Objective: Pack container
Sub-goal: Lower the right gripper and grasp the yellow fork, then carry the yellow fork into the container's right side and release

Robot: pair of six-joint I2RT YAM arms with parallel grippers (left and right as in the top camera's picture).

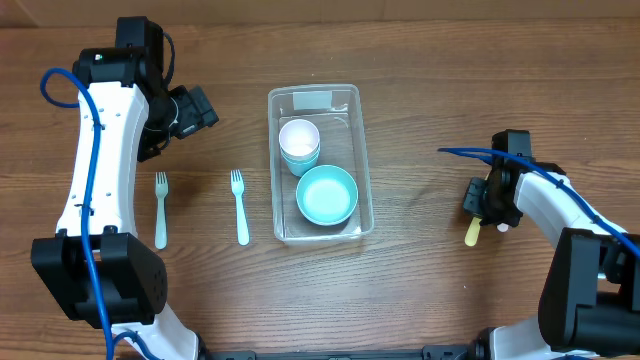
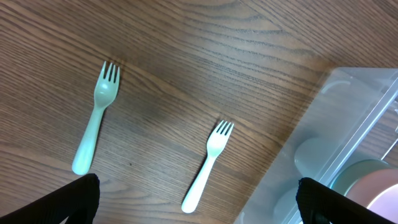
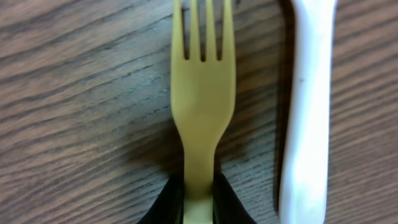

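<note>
The container (image 1: 362,160) carries a pale label (image 1: 313,100) at its far end, and if anything is printed on it, the overhead view is too small to read it. No other writing or brand shows. Everything rests on a dark brown table (image 1: 430,90) with a strong wood grain, and the table fills every view, so nothing of the room shows. The container lies in the middle of the table, long side running away from the robot, between the two arms. Inside it a white cup (image 1: 299,134) sits nested in a teal cup (image 1: 302,162) at the label end, with a teal bowl (image 1: 327,194) beside them at the near end. The left gripper (image 1: 197,108) hangs near the container's far left corner, clear of it, its fingers (image 2: 74,202) spread wide with nothing between them. Two pale forks (image 2: 96,118) (image 2: 208,163) lie on the wood to the left of the container, tines pointing away. The right gripper (image 3: 198,202) is well apart from the container on the right, its fingertips pinched on the handle of a yellow fork (image 3: 202,93) lying flat on the table. A white handle (image 3: 308,112) lies just beside that fork.
</note>
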